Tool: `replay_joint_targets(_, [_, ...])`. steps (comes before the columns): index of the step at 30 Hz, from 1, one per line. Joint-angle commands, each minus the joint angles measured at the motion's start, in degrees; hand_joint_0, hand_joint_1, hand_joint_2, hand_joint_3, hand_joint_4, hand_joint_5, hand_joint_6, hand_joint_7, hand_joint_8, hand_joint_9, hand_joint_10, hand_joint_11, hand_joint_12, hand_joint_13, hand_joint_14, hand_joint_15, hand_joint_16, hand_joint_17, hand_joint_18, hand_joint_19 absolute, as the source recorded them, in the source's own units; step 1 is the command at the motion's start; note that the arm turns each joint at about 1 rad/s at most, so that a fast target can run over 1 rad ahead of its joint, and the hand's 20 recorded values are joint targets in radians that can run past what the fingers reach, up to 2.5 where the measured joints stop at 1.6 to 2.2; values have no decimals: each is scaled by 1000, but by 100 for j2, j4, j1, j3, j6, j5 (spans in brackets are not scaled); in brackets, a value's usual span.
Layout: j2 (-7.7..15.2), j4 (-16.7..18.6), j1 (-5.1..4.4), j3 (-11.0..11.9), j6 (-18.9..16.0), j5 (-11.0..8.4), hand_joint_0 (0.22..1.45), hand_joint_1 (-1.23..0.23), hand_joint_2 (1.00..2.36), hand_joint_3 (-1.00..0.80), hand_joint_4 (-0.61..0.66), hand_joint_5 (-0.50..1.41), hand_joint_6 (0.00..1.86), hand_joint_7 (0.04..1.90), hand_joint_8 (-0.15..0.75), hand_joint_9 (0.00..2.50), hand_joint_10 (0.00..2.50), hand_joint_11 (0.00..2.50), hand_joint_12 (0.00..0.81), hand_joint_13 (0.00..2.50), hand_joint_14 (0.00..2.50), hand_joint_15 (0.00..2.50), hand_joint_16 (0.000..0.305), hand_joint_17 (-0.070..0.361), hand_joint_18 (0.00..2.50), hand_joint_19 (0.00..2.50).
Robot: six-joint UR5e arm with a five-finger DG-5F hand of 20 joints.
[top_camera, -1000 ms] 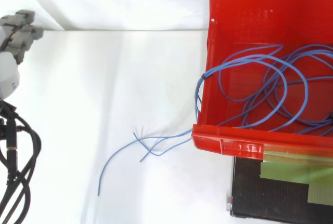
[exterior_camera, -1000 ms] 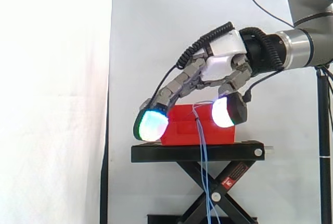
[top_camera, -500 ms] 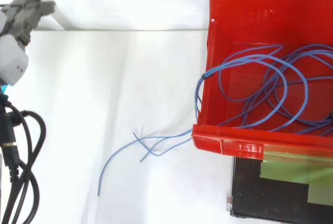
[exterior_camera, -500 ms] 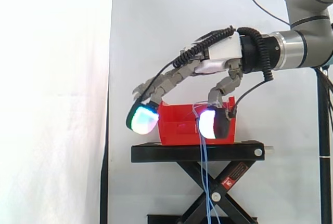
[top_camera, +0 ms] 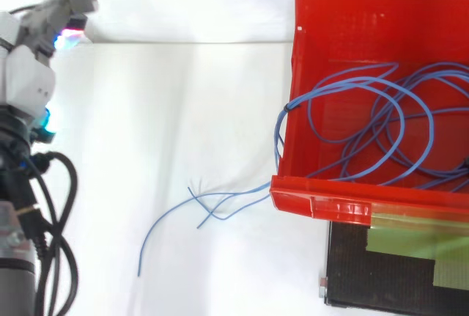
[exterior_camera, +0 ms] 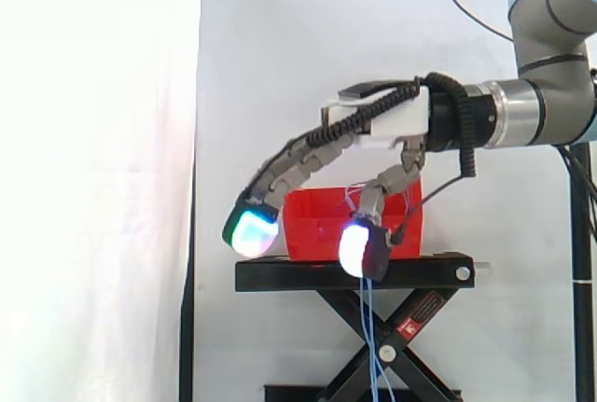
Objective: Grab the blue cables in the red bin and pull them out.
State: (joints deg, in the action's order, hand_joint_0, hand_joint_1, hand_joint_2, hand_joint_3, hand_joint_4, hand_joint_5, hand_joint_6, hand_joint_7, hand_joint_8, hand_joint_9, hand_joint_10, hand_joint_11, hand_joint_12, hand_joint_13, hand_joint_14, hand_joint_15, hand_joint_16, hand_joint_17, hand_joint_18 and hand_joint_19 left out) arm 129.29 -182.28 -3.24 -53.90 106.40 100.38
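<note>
The red bin [top_camera: 315, 202] holds loops of thin blue cables [top_camera: 366, 133]. Some strands run over the bin's left wall and hang down past the stand [exterior_camera: 367, 327], their loose ends spread out below [top_camera: 198, 210]. In the side view my hand [exterior_camera: 392, 122] hovers above the bin [exterior_camera: 322, 229]. Its fingers reach down and left, relaxed, and hold nothing. One glowing pad hangs at the bin's left end and another in front of its middle. In the top view the hand [top_camera: 26, 74] is at the left edge, well apart from the bin.
The bin rests on a black scissor stand [exterior_camera: 354, 273], whose top plate [top_camera: 388, 279] shows below the bin's near wall. A white curtain hangs behind, and a dark tripod pole [exterior_camera: 580, 234] stands at the right edge.
The hand has tipped downward and shifted left, its glowing pads still at the bin's height. In the top view it has come further in from the left edge.
</note>
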Motion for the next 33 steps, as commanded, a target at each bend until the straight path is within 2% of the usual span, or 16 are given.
replay_joint_targets(1, [0, 175, 25, -200, 16, -28, 762, -861, 1000, -1000, 192, 540, 14, 373, 243, 537, 16, 427, 349, 568, 21, 550, 48, 107, 365, 585])
replay_joint_targets(2, [0, 316, 34, -287, 16, -28, 762, -860, 1000, -1000, 188, 535, 14, 368, 242, 540, 16, 426, 353, 607, 23, 592, 48, 108, 377, 603])
replay_joint_targets(5, [0, 404, 52, -305, 16, -37, 762, -856, 1000, -1000, 188, 534, 13, 369, 242, 543, 16, 437, 354, 684, 26, 700, 48, 108, 385, 612])
replay_joint_targets(8, [-9, 360, 87, -296, 148, -116, 763, -854, 1000, -1000, 188, 532, 13, 366, 243, 548, 16, 440, 361, 741, 26, 800, 48, 108, 389, 630])
replay_joint_targets(16, [0, 184, 113, -235, 605, -116, 763, -852, 1000, -1000, 187, 529, 14, 362, 241, 546, 16, 439, 362, 790, 28, 879, 48, 108, 393, 630])
replay_joint_targets(18, [0, -18, 140, -129, 746, -124, 763, -853, 1000, -1000, 191, 529, 13, 366, 241, 545, 16, 439, 360, 790, 28, 878, 48, 109, 393, 629])
replay_joint_targets(19, [-9, -326, 157, 20, 1036, -195, 762, -853, 1000, -1000, 191, 528, 13, 365, 241, 545, 16, 439, 360, 789, 30, 883, 48, 109, 394, 629])
replay_joint_targets(24, [-9, -721, 192, 170, 1405, -327, 763, -852, 1000, -1000, 188, 529, 13, 362, 241, 548, 17, 441, 359, 784, 28, 877, 48, 109, 393, 630])
replay_joint_targets(26, [-9, -1011, 210, 231, 1695, -353, 762, -851, 1000, -1000, 188, 528, 13, 362, 242, 547, 16, 443, 361, 784, 29, 875, 48, 109, 393, 630])
replay_joint_targets(31, [-9, -1319, 245, 310, 1897, -353, 762, -850, 1000, -1000, 188, 529, 14, 365, 241, 546, 16, 440, 361, 785, 29, 876, 48, 109, 390, 630])
replay_joint_targets(33, [-9, -1337, 254, 328, 1967, -353, 762, -850, 1000, -1000, 191, 530, 14, 366, 241, 548, 16, 432, 359, 785, 28, 876, 48, 109, 391, 630])
